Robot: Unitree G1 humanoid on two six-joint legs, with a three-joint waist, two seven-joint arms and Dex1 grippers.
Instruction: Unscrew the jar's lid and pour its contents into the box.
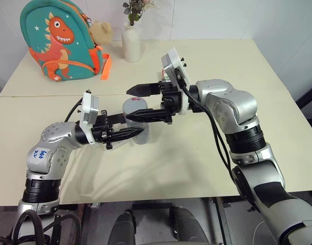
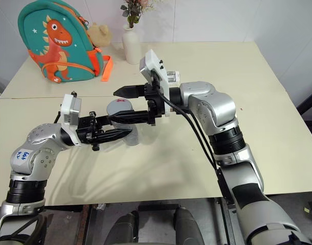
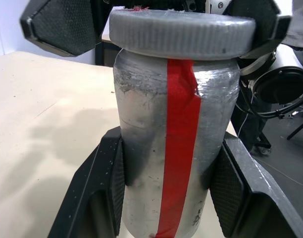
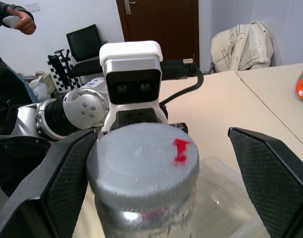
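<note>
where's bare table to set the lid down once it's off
Free: the table to the right of the right arm, and the stretch between vase and far right corner. Crowded: the middle, where both grippers meet around the jar, and the backpack corner.

Left end effector [image 1: 126, 133] clamped on the jar; right end effector [image 1: 138, 104] apparently spread wide.

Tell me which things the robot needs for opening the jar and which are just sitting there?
Needed: the jar, held by the left gripper; the lid, still on; the open right gripper around the lid.

Just sitting there: the dinosaur backpack, the white vase, the small teddy.
</note>
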